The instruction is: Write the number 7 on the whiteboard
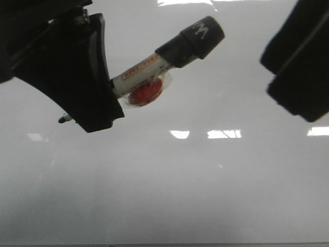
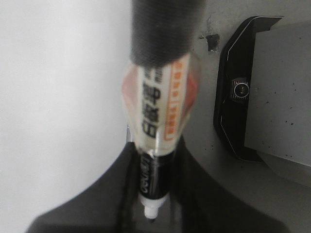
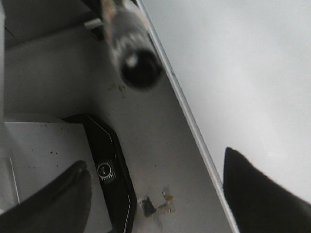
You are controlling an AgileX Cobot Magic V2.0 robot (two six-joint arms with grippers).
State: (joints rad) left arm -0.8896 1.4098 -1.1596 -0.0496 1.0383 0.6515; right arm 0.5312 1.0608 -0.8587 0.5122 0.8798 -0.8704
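Note:
The glossy pale whiteboard (image 1: 180,190) fills the front view. The number 7 is out of view in every frame. My left gripper (image 1: 103,98) is shut on a marker (image 1: 154,69), which has a white labelled barrel and a black cap end (image 1: 198,41). A red round piece (image 1: 146,92) sits under clear tape on the barrel. The marker's tip (image 1: 65,119) pokes out beyond the fingers, well above the board. In the left wrist view the marker (image 2: 158,121) runs down between the jaws of the left gripper (image 2: 155,194). My right gripper (image 3: 160,194) is open and holds nothing.
A black unit with a small lens (image 2: 240,92) lies on the grey table beside the whiteboard's edge (image 3: 194,126). Tape scraps (image 3: 155,204) stick to the table near it. Bright light reflections (image 1: 223,134) lie across the board. The right gripper (image 1: 298,67) hangs at the upper right.

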